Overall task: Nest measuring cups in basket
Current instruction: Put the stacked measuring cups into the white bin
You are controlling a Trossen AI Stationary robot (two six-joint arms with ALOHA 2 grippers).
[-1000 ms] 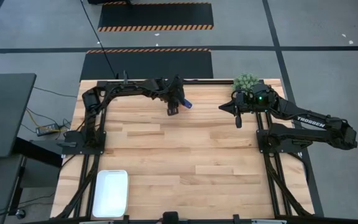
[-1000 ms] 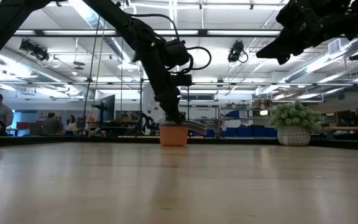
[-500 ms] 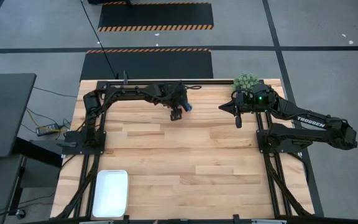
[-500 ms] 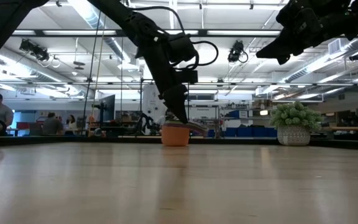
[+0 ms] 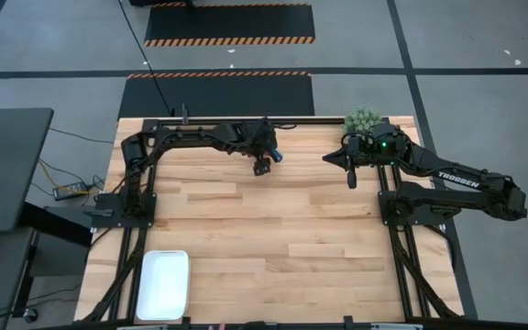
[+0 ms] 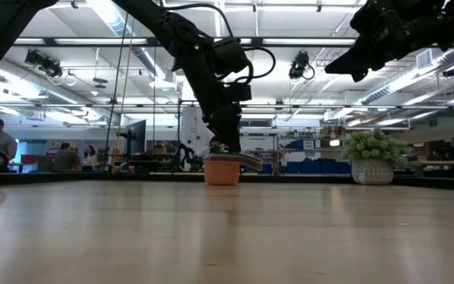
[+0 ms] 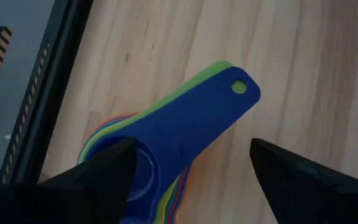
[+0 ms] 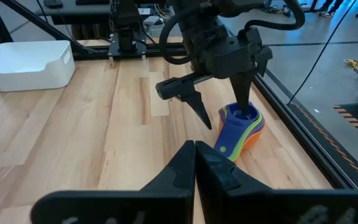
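The measuring cups (image 5: 275, 156) sit nested in one stack near the table's far edge, a blue cup on top and an orange one at the bottom (image 6: 223, 172). Their handles point the same way over the wood (image 7: 229, 93). My left gripper (image 5: 262, 165) hovers over the stack, open. One finger (image 8: 246, 102) points down into the blue bowl and the other (image 8: 194, 106) stands outside, toward the near side. My right gripper (image 5: 352, 179) waits shut, raised above the table's far right. The white basket (image 5: 163, 284) rests at the near left corner. My left gripper comes from above, pointing down, with one finger in the top blue cup's bowl (image 8: 238, 115) and the other outside the stack. I cannot tell whether either finger touches the cup. The stack stands upright on the table.
A small green potted plant (image 5: 363, 119) stands at the far edge behind my right arm. Black frame rails run along the far edge (image 5: 218, 120) and both sides. Bare wood lies between the stack and the basket. People show in the room beyond.
My left gripper has shifted a little toward the table's right over the cup stack and has turned about its wrist. The right arm has kept still.
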